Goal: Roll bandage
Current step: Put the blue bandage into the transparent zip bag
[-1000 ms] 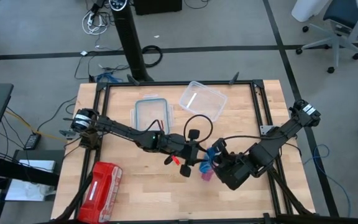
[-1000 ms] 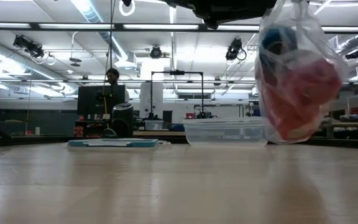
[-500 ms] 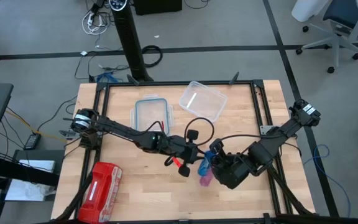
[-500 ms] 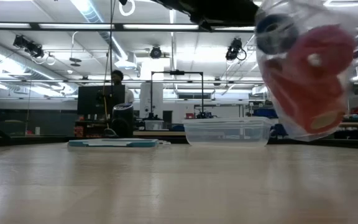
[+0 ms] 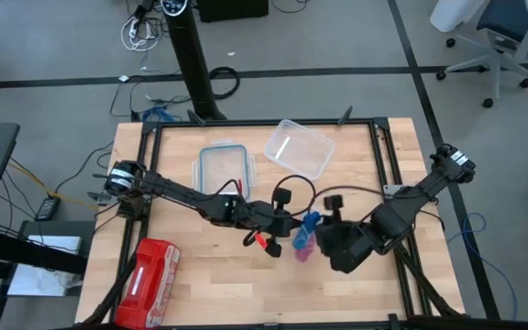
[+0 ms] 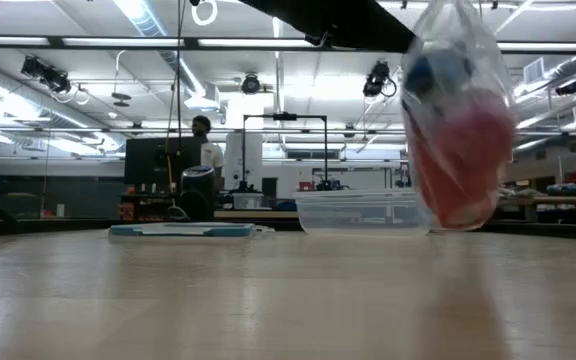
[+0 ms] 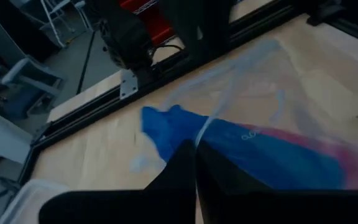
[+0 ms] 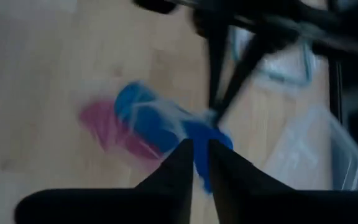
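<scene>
left gripper (image 5: pixel 293 226) is pinching shut on the clear bag (image 6: pixel 455 130), hanging it above mid-table | bandage (image 6: pixel 438 72) is sitting inside bag above red-pink rolls (image 6: pixel 463 165) | right gripper (image 5: pixel 326 218) is standing just beside, fingers slightly parted, gripping nothing visible

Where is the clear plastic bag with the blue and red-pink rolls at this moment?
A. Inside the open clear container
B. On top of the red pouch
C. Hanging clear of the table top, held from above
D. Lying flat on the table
C: in the low view the clear plastic bag hangs with its bottom above the table, and the left wrist view shows the left gripper pinching its plastic.
</scene>
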Action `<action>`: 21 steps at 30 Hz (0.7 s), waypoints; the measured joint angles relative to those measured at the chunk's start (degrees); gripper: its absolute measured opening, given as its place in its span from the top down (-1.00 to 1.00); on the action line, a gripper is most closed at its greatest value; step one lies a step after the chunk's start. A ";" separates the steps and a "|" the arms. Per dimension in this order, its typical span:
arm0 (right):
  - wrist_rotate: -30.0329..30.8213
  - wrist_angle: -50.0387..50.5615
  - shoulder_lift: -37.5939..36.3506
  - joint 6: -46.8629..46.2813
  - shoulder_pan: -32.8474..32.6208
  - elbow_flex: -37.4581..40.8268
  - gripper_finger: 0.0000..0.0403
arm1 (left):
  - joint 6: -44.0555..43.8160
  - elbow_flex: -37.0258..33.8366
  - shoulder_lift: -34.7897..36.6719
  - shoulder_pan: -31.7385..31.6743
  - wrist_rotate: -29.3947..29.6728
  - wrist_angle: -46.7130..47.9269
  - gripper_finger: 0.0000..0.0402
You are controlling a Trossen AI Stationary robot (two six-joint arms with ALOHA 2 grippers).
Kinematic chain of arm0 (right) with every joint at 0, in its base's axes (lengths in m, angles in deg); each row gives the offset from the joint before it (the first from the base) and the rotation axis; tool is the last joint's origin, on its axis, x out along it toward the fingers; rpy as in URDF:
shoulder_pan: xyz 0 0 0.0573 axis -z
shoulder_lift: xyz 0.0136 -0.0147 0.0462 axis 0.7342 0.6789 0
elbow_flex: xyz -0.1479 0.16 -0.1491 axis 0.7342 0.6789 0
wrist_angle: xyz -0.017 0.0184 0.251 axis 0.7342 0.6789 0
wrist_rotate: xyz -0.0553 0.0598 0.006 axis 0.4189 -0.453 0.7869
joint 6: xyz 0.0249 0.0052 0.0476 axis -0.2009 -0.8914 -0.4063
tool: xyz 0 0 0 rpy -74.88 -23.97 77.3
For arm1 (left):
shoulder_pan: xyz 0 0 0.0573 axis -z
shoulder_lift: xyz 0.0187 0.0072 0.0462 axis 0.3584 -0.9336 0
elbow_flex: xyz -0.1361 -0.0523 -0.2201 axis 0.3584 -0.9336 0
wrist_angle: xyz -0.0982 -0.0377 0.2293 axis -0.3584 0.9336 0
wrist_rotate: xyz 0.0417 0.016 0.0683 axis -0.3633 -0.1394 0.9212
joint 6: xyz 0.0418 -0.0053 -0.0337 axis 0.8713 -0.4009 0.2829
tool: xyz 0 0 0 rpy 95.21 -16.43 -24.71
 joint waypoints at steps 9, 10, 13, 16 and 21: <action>0.46 13.68 -4.53 -34.02 0.59 0.44 0.50 | 5.23 0.00 -0.02 2.04 0.21 -1.94 1.00; 0.78 13.81 -5.00 -36.93 0.99 0.99 0.50 | 6.77 0.00 -0.02 2.46 0.26 -2.34 1.00; -0.57 11.17 -6.28 -40.10 2.15 3.50 0.50 | 12.16 0.00 -0.02 3.71 2.01 -3.48 1.00; -3.60 6.52 -7.21 -39.74 3.23 6.11 0.50 | 15.61 0.00 -0.02 4.54 4.65 -3.97 1.00; -6.00 3.39 -9.19 -38.03 4.93 9.85 0.50 | 16.65 0.00 -0.02 5.26 7.83 -3.90 1.00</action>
